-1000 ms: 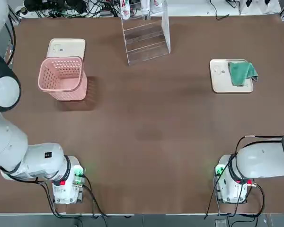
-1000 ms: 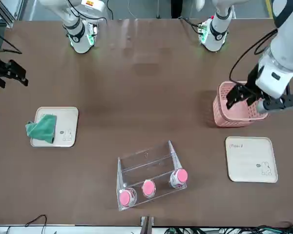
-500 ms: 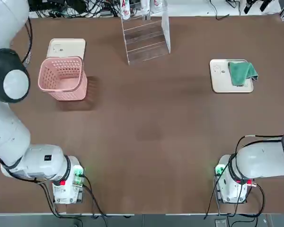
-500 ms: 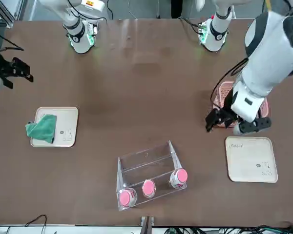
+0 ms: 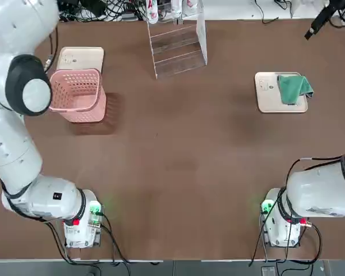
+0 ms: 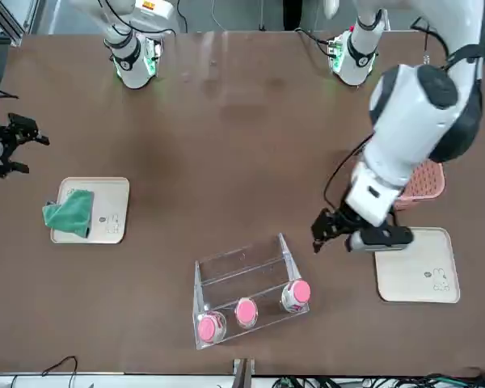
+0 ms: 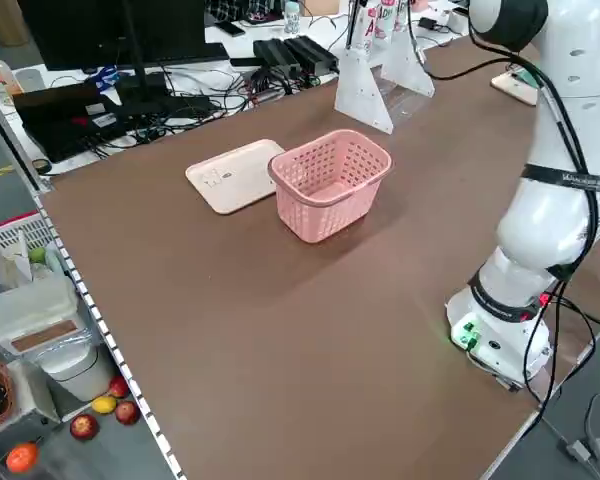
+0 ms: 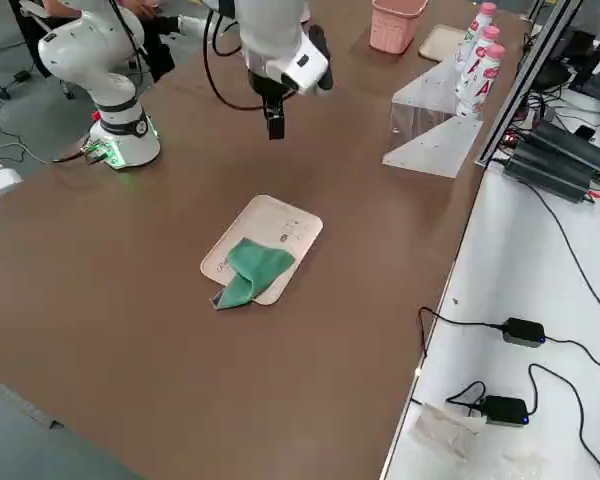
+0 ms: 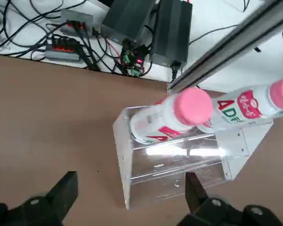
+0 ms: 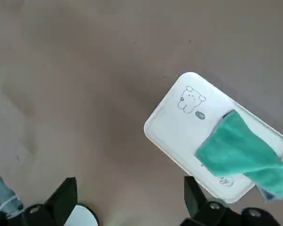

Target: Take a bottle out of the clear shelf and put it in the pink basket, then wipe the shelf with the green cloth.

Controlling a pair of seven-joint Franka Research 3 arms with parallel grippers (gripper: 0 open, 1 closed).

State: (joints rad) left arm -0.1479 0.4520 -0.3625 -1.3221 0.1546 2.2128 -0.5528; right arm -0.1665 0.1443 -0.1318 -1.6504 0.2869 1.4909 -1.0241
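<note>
The clear shelf (image 6: 242, 279) stands at the far edge of the table, with three pink-capped bottles (image 6: 246, 311) in a row on it. My left gripper (image 6: 331, 237) hovers open and empty just beside the shelf, between it and the pink basket (image 5: 75, 95). In the left wrist view the shelf (image 9: 179, 162) and a bottle (image 9: 174, 115) lie straight ahead of the open fingers. The green cloth (image 5: 293, 88) lies on a cream tray (image 5: 269, 95). My right gripper (image 6: 26, 148) is open in the air near that tray, and the right wrist view shows the cloth (image 10: 240, 155) below it.
A second cream tray (image 5: 80, 57) lies behind the basket. Cables, power strips and black boxes (image 9: 146, 28) sit just past the table's far edge behind the shelf. Both arm bases (image 5: 83, 221) (image 5: 282, 221) stand at the near edge.
My left arm has swung from over the basket toward the shelf, and its gripper now hangs beside it. The right gripper has shifted slightly toward the cloth tray. Both stay open.
</note>
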